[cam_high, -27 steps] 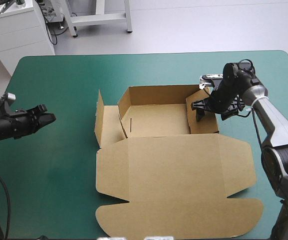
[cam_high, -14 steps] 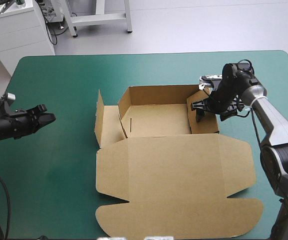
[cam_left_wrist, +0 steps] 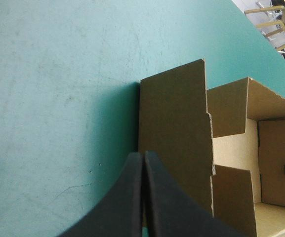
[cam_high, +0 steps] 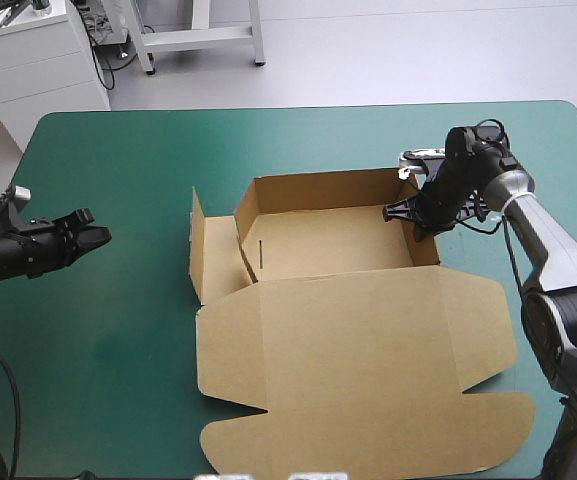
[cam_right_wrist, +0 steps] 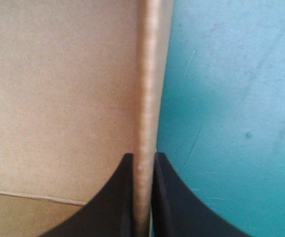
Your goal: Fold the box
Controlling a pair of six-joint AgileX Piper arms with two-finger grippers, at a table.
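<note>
The brown box (cam_high: 318, 235) lies mid-table as an open tray, its wide lid (cam_high: 358, 360) flat toward the front edge. A side flap (cam_high: 200, 245) stands upright at the tray's left. My right gripper (cam_high: 418, 215) is at the tray's right wall, about midway along it. In the right wrist view its black fingers (cam_right_wrist: 124, 197) are shut on the wall's edge (cam_right_wrist: 147, 89), one on each side. My left gripper (cam_high: 93, 238) hovers shut to the left of the box, holding nothing. It points at the upright flap (cam_left_wrist: 174, 128), its fingers (cam_left_wrist: 132, 197) meeting in one arch.
The lid's front flap (cam_high: 368, 440) reaches close to the table's front edge. A strip of teal-green cover (cam_high: 143, 280) separates my left gripper from the box. More cover shows behind the tray up to the far edge (cam_high: 308, 108).
My right gripper has shut on the tray's right wall. That wall, which leaned inward earlier, now stands farther out, and the box has shifted slightly. The left arm has not moved.
</note>
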